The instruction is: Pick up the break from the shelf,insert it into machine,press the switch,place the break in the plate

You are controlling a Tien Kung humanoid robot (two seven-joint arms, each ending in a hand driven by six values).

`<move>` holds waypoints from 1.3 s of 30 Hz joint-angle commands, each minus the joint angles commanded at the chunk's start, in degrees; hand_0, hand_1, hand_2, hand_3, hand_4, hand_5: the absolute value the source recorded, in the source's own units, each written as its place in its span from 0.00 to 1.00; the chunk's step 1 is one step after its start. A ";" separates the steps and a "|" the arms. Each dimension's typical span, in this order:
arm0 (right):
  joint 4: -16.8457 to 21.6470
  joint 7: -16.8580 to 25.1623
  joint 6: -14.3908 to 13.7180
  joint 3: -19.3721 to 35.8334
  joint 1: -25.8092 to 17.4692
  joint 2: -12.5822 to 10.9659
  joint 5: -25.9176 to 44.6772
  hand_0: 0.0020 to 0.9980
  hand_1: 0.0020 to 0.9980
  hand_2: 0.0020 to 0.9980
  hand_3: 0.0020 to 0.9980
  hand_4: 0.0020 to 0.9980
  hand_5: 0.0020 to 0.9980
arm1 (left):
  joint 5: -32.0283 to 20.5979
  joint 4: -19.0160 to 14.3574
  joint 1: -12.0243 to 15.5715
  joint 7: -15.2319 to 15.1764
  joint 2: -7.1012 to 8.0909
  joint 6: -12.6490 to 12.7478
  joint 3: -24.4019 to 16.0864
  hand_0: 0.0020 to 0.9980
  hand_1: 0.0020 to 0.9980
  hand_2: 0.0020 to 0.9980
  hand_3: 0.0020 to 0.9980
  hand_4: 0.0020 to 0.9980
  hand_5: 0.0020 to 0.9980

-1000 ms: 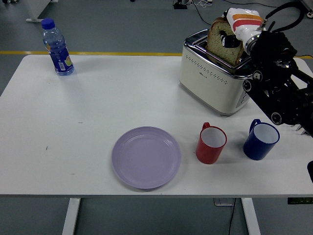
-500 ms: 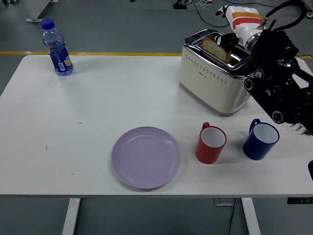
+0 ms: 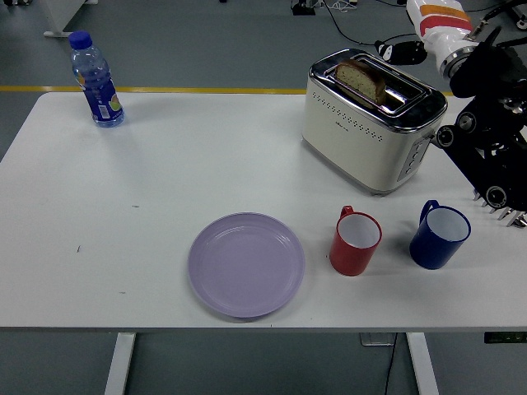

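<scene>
A slice of bread (image 3: pixel 362 79) is sitting in the toaster (image 3: pixel 370 123) slot on the bench (image 3: pixel 165 181), while the right hand (image 3: pixel 440 20), grip unclear, is hovering above, risking missing the side switch (image 3: pixel 417 152).

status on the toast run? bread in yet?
Done: the bread slice sits down in a slot of the toaster. In hand: nothing; the right hand is up at the picture's top right, clear of the toaster, its fingers hard to make out. Left: press the switch on the toaster, then move the bread to the purple plate, which holds nothing.
</scene>
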 joint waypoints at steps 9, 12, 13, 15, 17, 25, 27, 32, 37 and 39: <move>8.57 -0.69 -4.93 4.20 -6.96 -5.16 11.28 0.75 0.71 0.77 0.82 0.66 0.35 | 0.50 0.00 0.43 0.12 -0.16 -0.04 -0.50 0.69 0.70 0.68 0.57 0.29 0.82; 11.40 -0.88 -6.33 6.20 -10.08 -6.79 14.20 0.75 0.71 0.77 0.82 0.66 0.35 | 0.88 0.00 0.64 0.16 -0.23 -0.09 -0.70 0.69 0.70 0.68 0.57 0.29 0.82; 12.43 -0.78 -6.58 6.89 -11.33 -7.44 14.90 0.75 0.71 0.77 0.82 0.66 0.35 | 1.05 0.00 0.77 0.17 -0.26 -0.10 -0.85 0.69 0.70 0.68 0.57 0.29 0.82; 13.75 -0.83 -6.86 7.43 -12.98 -8.31 15.40 0.70 0.67 0.74 0.82 0.63 0.37 | 1.42 0.00 0.92 0.20 -0.33 -0.12 -1.10 0.69 0.70 0.68 0.57 0.29 0.82; 15.23 -0.84 -7.35 7.82 -14.87 -9.24 15.71 0.70 0.67 0.74 0.82 0.63 0.37 | 1.90 0.00 1.09 0.24 -0.39 -0.15 -1.43 0.69 0.70 0.68 0.57 0.29 0.82; 19.63 0.36 -9.38 10.45 -21.82 -11.57 16.83 0.70 0.65 0.71 0.82 0.62 0.38 | 2.39 0.00 1.50 0.19 -0.51 -0.18 -1.68 0.69 0.70 0.68 0.57 0.28 0.82; 20.51 0.60 -9.85 11.19 -23.43 -11.98 17.07 0.61 0.54 0.57 0.82 0.63 0.39 | 2.41 0.00 1.53 0.16 -0.51 -0.18 -1.70 0.69 0.70 0.68 0.57 0.28 0.82; 22.89 1.27 -11.25 12.68 -27.85 -12.96 17.92 0.41 0.41 0.46 0.80 0.60 0.37 | 2.07 0.00 1.46 0.09 -0.57 -0.15 -1.50 0.69 0.70 0.68 0.57 0.28 0.82; 23.65 1.43 -11.60 12.91 -30.04 -13.33 18.17 0.41 0.41 0.46 0.80 0.60 0.37 | 2.08 0.00 1.36 0.06 -0.61 -0.15 -1.49 0.69 0.70 0.68 0.57 0.28 0.82; 23.73 1.92 -11.65 13.03 -31.27 -13.38 18.56 0.29 0.29 0.37 0.78 0.58 0.39 | 1.86 0.00 1.32 0.01 -0.62 -0.12 -1.35 0.69 0.70 0.68 0.57 0.28 0.82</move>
